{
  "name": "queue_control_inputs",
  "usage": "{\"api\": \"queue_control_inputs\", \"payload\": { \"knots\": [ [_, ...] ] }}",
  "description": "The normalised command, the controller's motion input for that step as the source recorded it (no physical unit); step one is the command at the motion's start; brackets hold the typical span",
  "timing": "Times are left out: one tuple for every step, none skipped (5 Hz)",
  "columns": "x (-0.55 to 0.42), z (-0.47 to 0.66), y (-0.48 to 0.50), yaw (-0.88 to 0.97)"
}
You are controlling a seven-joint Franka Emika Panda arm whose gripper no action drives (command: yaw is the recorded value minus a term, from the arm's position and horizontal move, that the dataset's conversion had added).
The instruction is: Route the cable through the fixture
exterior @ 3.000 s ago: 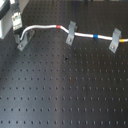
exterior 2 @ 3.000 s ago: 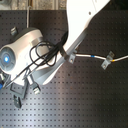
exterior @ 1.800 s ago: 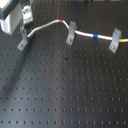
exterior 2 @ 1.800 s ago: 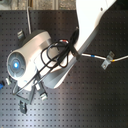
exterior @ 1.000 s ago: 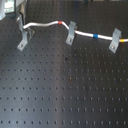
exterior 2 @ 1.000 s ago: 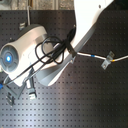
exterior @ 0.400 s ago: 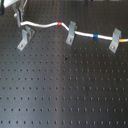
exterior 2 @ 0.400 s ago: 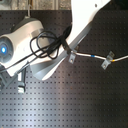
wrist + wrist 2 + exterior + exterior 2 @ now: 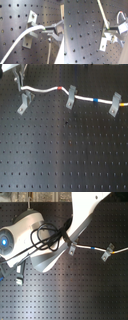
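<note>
End effector (image 9: 20, 84), far left in first exterior view, pinches cable (image 9: 40, 90) partway along, risen from beside left fixture (image 9: 24, 103) to just above its slotted top. Cable hangs over that clip, apparently not yet seated. Rightward, cable sags past red band (image 9: 60, 87), already crosses middle fixture (image 9: 71, 96), blue band (image 9: 96, 100), right fixture (image 9: 115, 103). Judgement: last clip remains; lowering line into slot on bench (image 9: 65, 154) comes next.

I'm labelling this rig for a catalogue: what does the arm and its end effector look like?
The arm has smooth, rounded white casings, with a glowing blue light on its wrist section and black cables looped beside it. The end effector has grey, angular metal fingers.
</note>
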Motion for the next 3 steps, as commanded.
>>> {"api": "queue_control_inputs", "payload": {
  "knots": [
    [-0.014, 0.05, -0.009, 0.89],
    [0.0, 0.04, 0.0, 0.82],
    [-0.011, 0.07, -0.142, 0.64]
  ]
}}
